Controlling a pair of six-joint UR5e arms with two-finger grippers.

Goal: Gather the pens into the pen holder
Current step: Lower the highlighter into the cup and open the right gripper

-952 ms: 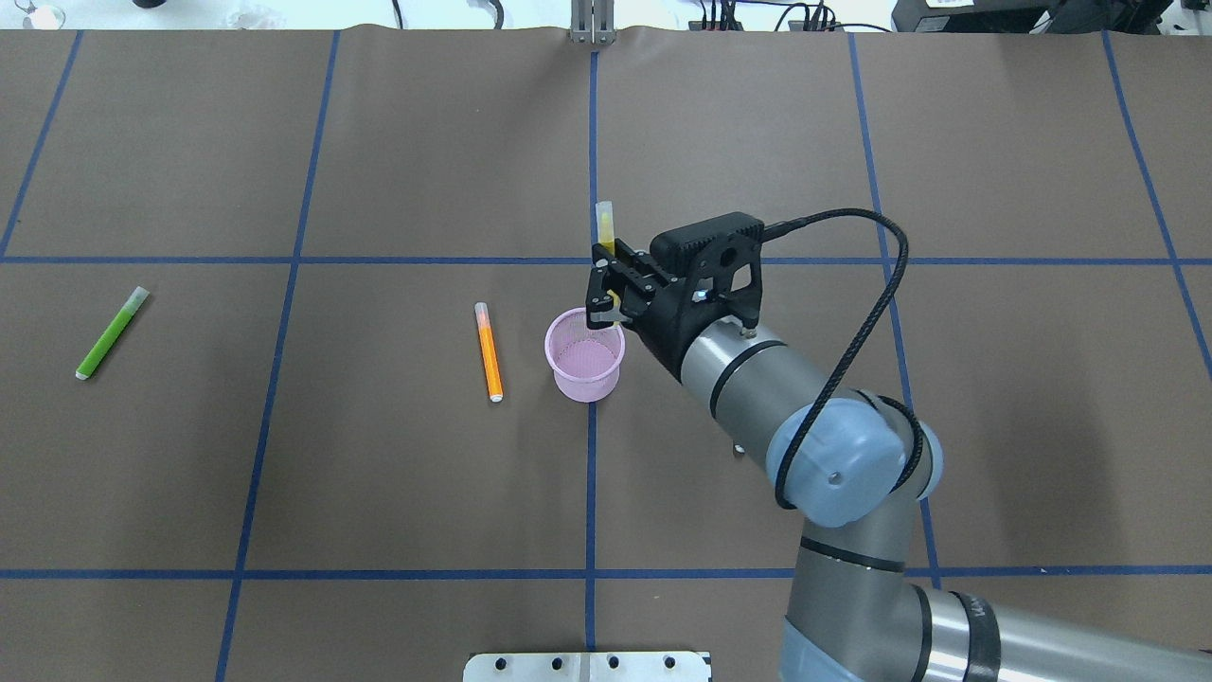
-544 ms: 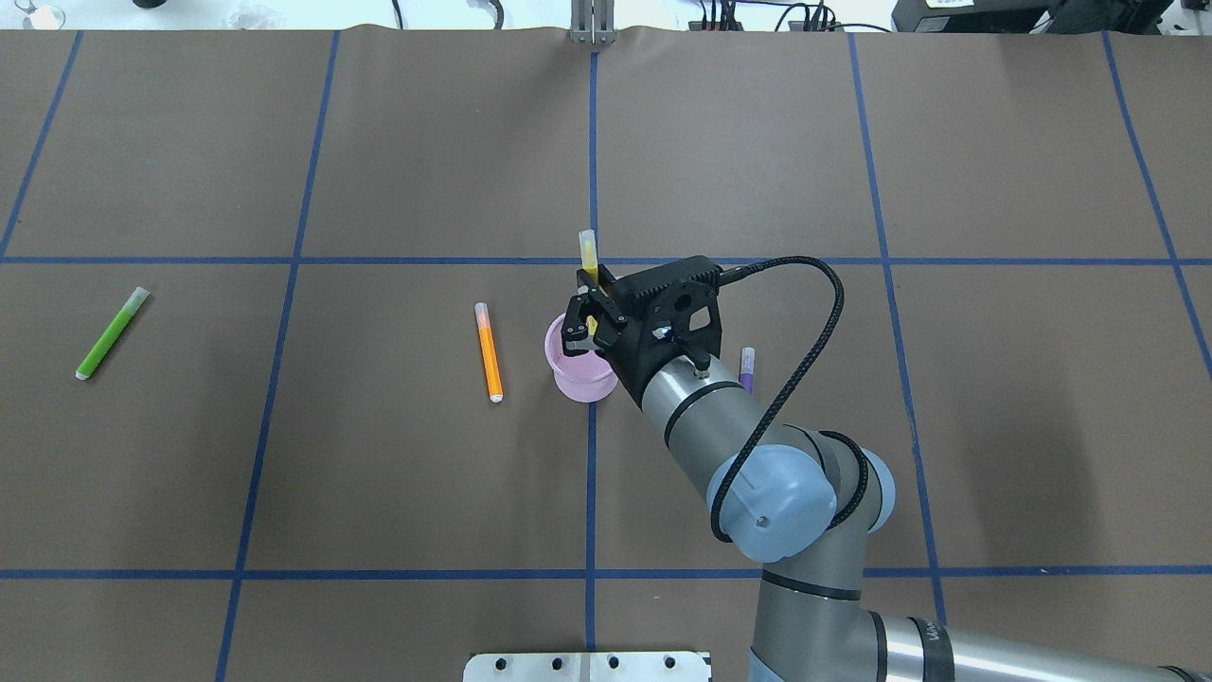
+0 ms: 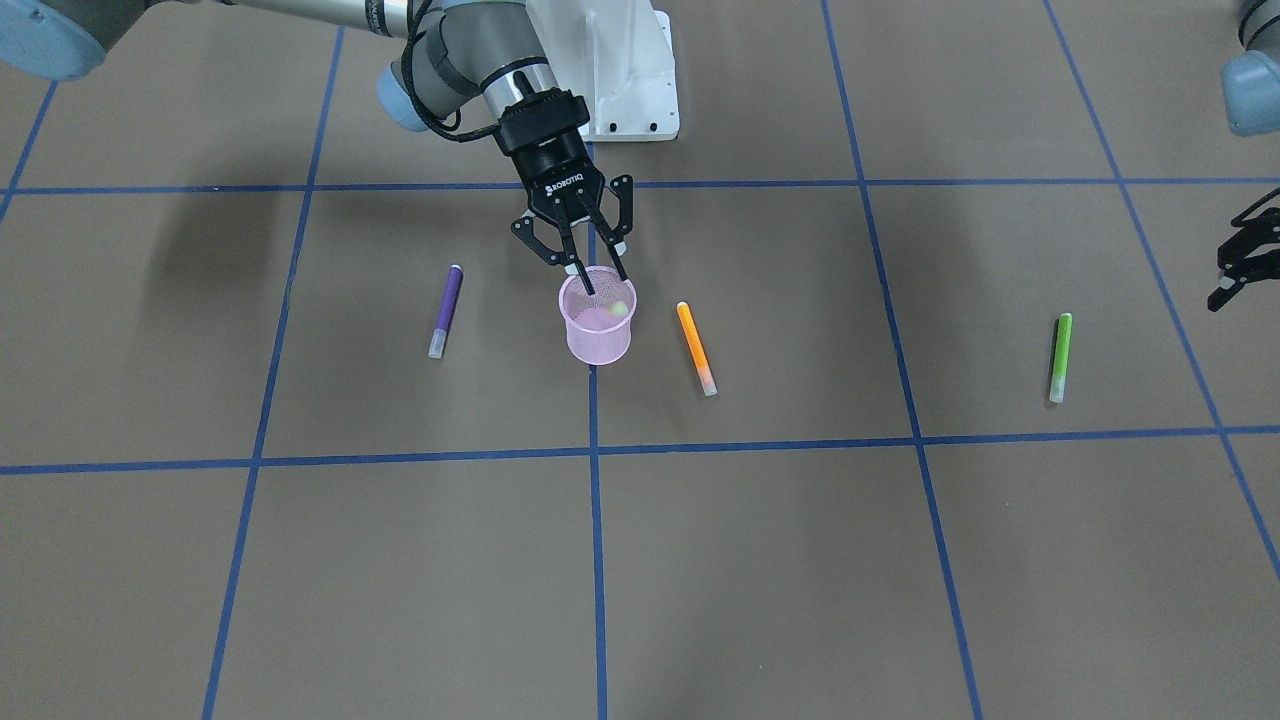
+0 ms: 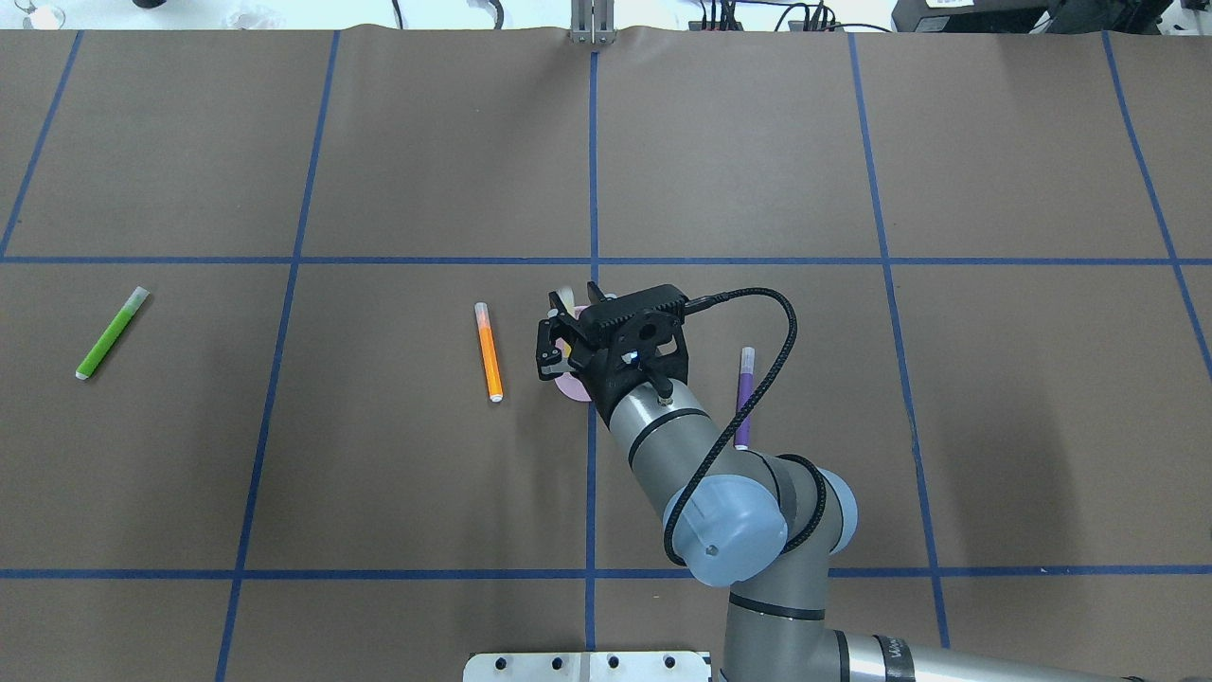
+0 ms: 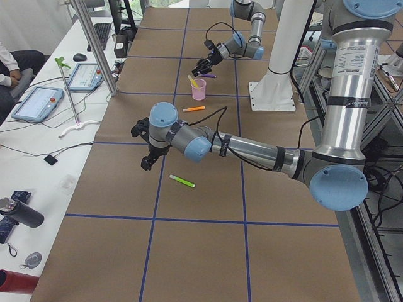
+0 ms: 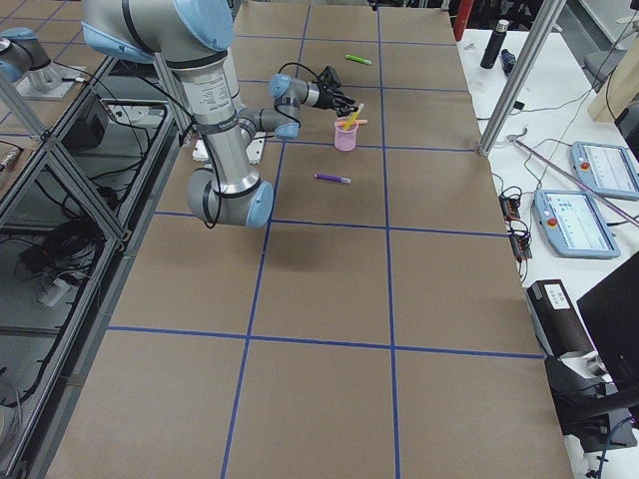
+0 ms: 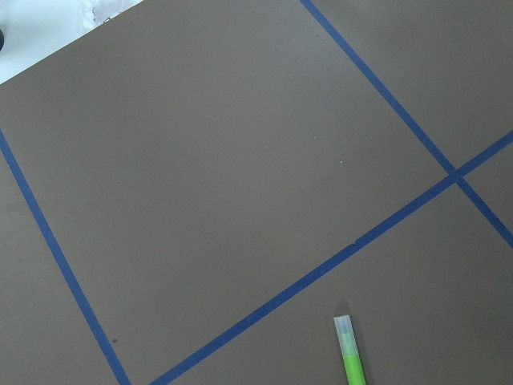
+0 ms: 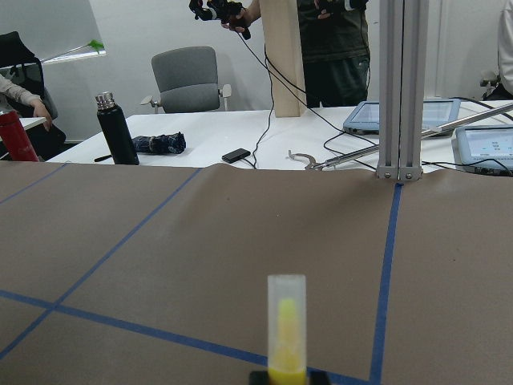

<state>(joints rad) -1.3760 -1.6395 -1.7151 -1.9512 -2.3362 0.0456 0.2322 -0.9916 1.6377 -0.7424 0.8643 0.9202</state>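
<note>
The pink mesh pen holder (image 3: 598,340) stands at the table's middle, mostly hidden under my right wrist in the overhead view (image 4: 571,388). My right gripper (image 3: 605,285) hangs over its rim with the fingers apart. The yellow-green pen (image 3: 618,308) stands in the cup and leans, its clear cap up (image 8: 286,298). The orange pen (image 4: 489,352) lies just left of the cup. The purple pen (image 4: 744,398) lies to its right. The green pen (image 4: 112,333) lies at the far left. My left gripper (image 3: 1240,262) hovers open near the green pen (image 3: 1060,355).
Brown paper with a blue tape grid (image 4: 593,189) covers the table. A metal base plate (image 4: 587,665) sits at the near edge. Beyond the far edge, a side table holds tablets (image 5: 39,100) and a bottle (image 5: 19,212), with people standing there.
My right gripper moved left and toward the robot, over the cup, lowered the yellow-green pen into it and spread its fingers. The purple pen came out from under the arm.
</note>
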